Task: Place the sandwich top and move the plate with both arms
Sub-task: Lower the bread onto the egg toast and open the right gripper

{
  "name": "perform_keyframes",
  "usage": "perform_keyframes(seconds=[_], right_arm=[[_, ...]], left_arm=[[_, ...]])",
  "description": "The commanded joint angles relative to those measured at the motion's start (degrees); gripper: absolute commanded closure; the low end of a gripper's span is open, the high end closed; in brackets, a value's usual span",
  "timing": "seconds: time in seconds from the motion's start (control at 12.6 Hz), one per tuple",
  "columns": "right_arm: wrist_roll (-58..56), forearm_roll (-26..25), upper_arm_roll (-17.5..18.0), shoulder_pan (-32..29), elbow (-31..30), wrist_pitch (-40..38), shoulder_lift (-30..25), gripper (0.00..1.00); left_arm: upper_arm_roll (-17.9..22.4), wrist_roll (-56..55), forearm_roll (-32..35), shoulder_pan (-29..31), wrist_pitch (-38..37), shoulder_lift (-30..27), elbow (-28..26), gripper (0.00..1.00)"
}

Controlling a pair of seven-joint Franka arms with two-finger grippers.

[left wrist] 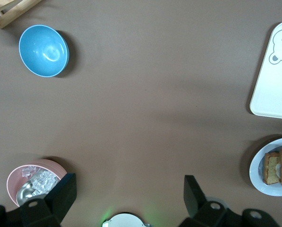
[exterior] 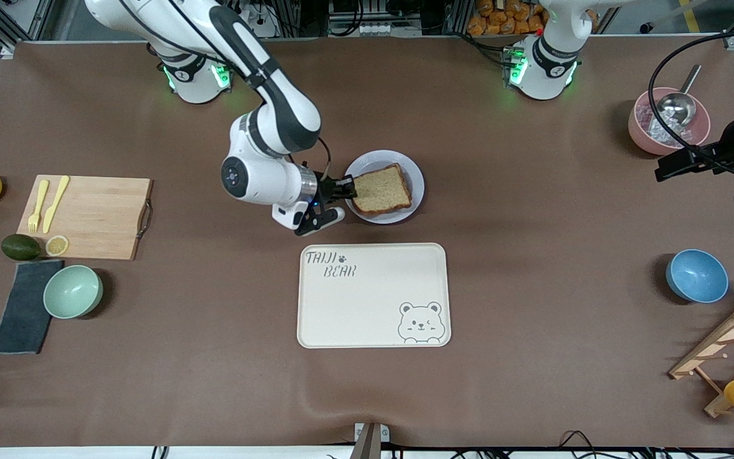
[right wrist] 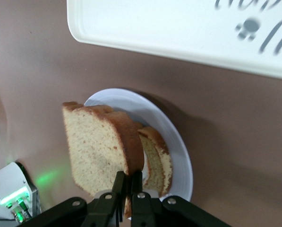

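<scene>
Now the sandwich top (right wrist: 100, 149) is pinched at its edge by the right gripper (exterior: 343, 189), whose fingers (right wrist: 118, 187) are pressed tight on the slice. It hangs just above the plate (exterior: 413, 172), over the lower bread (right wrist: 158, 158) that already lies there. In the right wrist view the held slice sits a bit offset from the lower one, so, in my judgement, the good way is to line up the crusts first, lower it flat until it rests, and only then let go. Releasing too high or tilted could let the slice slide off.

The tray (exterior: 373, 294) with the bear drawing lies nearer to the front camera than the plate, just beside it, and it looks like the natural place for the plate to go. No object stands between them.

The left gripper (left wrist: 126, 196) waits up in the air toward the left arm's end of the table, with its fingers (left wrist: 63, 191) spread wide and holding nothing. It is over bare table beside the pink bowl (exterior: 641, 131) with the metal scoop (exterior: 678, 105); the blue bowl (exterior: 696, 275) is near too. It must cross to the plate, and these bowls should be avoided on the way.

Toward the right arm's end are the cutting board (exterior: 96, 217) and the green bowl (exterior: 72, 291), well apart from the work.
</scene>
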Motion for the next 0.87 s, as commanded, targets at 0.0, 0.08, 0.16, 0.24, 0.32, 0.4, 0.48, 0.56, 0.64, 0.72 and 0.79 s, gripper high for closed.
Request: perform_keyframes(seconds=[0.0, 0.08, 0.16, 0.24, 0.32, 0.4, 0.48, 0.56, 0.64, 0.72, 0.79], right_arm=[[0.3, 2.6, -0.6, 3.0, -2.5, 1.7, -1.0, 1.0], [-0.1, 2.6, -0.6, 2.6, -3.4, 1.7, -1.0, 1.0], [-0.2, 2.6, -0.6, 2.6, -4.4, 1.7, -1.2, 1.0], [-0.3, 2.6, -0.6, 2.6, -4.7, 1.7, -1.3, 1.0], [-0.3, 2.6, -0.6, 2.6, -5.1, 2.2, -1.3, 1.0], [-0.1, 2.7, -0.6, 2.6, -5.3, 2.7, -1.3, 1.0], [-0.2, 4.3, -0.6, 2.3, -5.3, 2.7, -1.3, 1.0], [-0.4, 4.9, -0.6, 2.2, -5.3, 2.7, -1.3, 1.0], [-0.4, 4.9, -0.6, 2.2, -5.3, 3.3, -1.2, 1.0], [0.1, 5.0, -0.6, 2.3, -5.3, 3.6, -1.1, 1.0], [0.3, 5.0, -0.6, 2.3, -5.3, 3.5, -1.1, 1.0]], left_arm=[[-0.1, 0.5, 1.1, -0.9, 0.6, 0.5, -0.1, 0.0], [-0.1, 0.5, 1.1, -1.0, 0.6, 0.6, -0.1, 0.0], [-0.1, 0.5, 1.1, -1.0, 0.7, 0.7, -0.1, 0.0], [-0.1, 0.5, 1.1, -1.0, 1.0, 0.7, -0.1, 0.0], [-0.1, 0.5, 1.1, -1.0, 1.0, 0.7, -0.1, 0.0], [-0.1, 0.5, 1.1, -1.0, 1.1, 0.7, -0.1, 0.0], [-0.1, 0.5, 1.1, -0.9, 1.1, 0.7, -0.1, 0.0], [-0.1, 0.5, 1.1, -0.9, 1.1, 0.7, -0.1, 0.0], [-0.1, 0.5, 1.1, -0.9, 1.0, 0.7, -0.1, 0.0], [-0.1, 0.5, 1.1, -1.0, 1.1, 0.7, -0.1, 0.0], [-0.1, 0.5, 1.1, -1.0, 1.1, 0.7, -0.1, 0.0]])
